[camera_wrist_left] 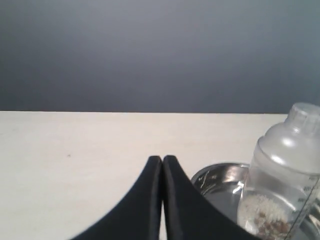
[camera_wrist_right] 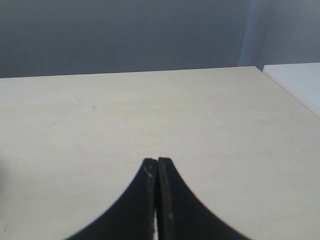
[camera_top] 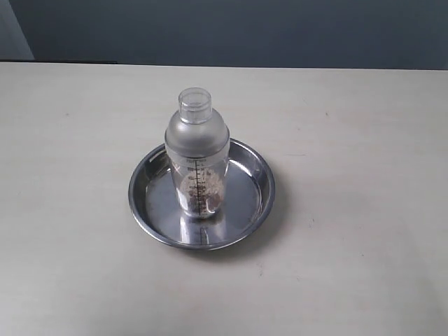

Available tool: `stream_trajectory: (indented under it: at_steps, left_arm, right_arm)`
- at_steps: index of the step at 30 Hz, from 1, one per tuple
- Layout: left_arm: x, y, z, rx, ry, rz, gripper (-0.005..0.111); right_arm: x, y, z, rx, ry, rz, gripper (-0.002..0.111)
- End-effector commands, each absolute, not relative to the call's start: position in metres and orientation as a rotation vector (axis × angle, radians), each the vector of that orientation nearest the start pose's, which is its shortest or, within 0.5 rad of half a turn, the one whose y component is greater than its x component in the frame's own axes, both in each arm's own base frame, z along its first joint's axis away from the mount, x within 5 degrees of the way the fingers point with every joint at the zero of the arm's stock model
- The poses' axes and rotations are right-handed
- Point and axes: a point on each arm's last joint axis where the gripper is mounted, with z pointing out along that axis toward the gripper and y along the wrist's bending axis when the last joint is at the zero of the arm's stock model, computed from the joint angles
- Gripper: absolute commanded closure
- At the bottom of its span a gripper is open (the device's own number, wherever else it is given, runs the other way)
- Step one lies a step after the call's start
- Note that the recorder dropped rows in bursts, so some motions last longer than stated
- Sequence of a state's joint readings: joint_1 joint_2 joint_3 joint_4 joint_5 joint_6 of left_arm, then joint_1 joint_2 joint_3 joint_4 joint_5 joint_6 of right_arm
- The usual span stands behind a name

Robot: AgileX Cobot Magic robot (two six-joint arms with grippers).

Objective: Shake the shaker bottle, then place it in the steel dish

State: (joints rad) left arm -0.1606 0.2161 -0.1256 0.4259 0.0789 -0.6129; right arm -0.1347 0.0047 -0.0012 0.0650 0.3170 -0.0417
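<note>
- Shaker bottle (camera_top: 197, 157) of clear plastic, with a frosted domed top and a small clear round cap, stands upright inside the round, shallow, shiny steel dish (camera_top: 245, 206) — roughly at its middle, base on the flat bottom.
- Brownish grains lie low in the bottle, behind its black measuring scale.
- The dish rests on the pale beige worktop (camera_top: 350, 245), with a dark grey-blue wall (camera_top: 245, 28) behind.
- Left arm's black fingers (camera_wrist_left: 145, 205) are pressed together, tips touching, pinching nothing; the bottle and dish sit near them, off to one side and not touching.
- Right arm's black fingers (camera_wrist_right: 142, 200) are likewise closed tip to tip — empty, above the worktop.
</note>
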Motion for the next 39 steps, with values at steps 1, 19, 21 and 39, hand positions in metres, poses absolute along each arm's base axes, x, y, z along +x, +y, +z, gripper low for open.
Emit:
stream_trajectory:
  at_steps: [1, 19, 21, 39]
  left_arm:
    - [0.065, -0.010, 0.219, 0.006, 1.649, -0.224, 0.106]
    - [0.055, -0.010, 0.196, 0.074, 1.670, -0.194, 0.106]
    - [0.055, -0.010, 0.195, 0.077, 1.680, -0.195, 0.106]
    - [0.055, -0.011, 0.193, 0.062, 1.711, -0.219, 0.106]
  right_arm:
    - [0.054, -0.006, 0.186, 0.126, 1.784, -0.068, 0.109]
    - [0.054, -0.006, 0.186, 0.126, 1.784, -0.068, 0.109]
    - [0.054, -0.006, 0.186, 0.126, 1.784, -0.068, 0.109]
    - [0.054, -0.006, 0.186, 0.126, 1.784, -0.068, 0.109]
